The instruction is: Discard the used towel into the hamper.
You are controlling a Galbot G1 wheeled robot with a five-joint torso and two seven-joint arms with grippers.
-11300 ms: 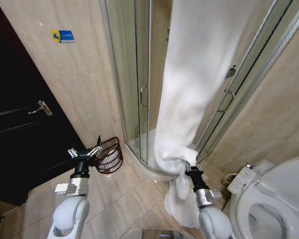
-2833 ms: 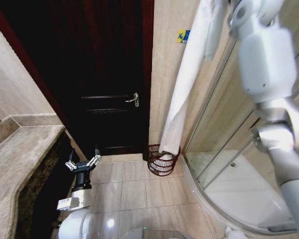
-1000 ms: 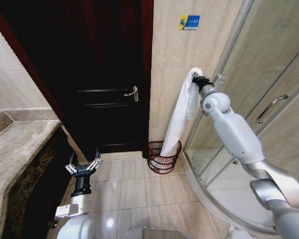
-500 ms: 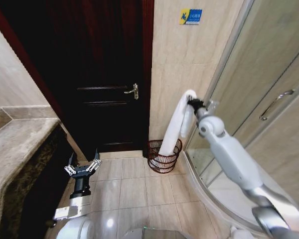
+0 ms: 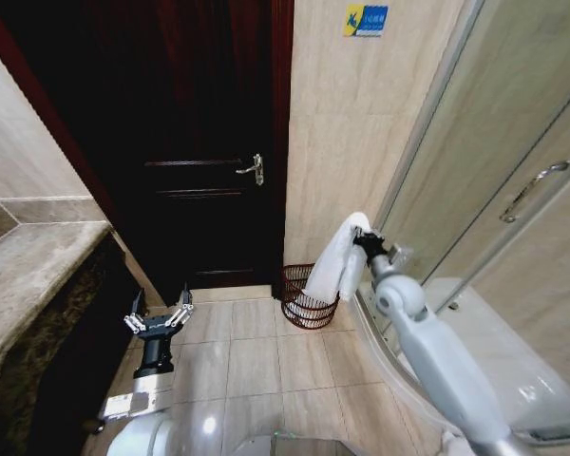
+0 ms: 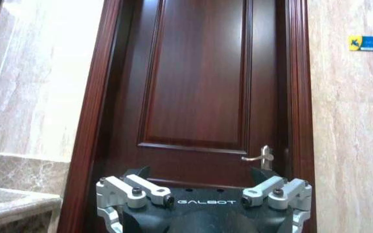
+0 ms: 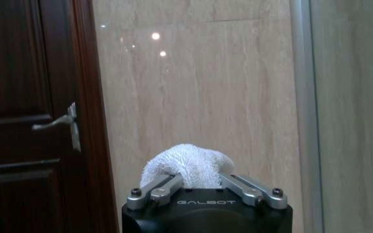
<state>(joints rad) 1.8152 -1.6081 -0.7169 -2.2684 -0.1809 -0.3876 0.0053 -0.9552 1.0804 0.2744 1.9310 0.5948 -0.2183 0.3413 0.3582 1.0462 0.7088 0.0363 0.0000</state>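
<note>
Your right gripper (image 5: 364, 239) jaws grasp the white towel (image 5: 334, 266), draping into the hamper (image 5: 302, 302); your left gripper (image 5: 158, 317) jaws spread, idle.

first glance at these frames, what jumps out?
The white towel stands out first: the right gripper is shut on its upper end, and it hangs down into the hamper on the floor by the tiled wall, next to the glass shower enclosure. Next is the dark wooden door left of it. The left gripper waits low on the left, jaws open.
</note>
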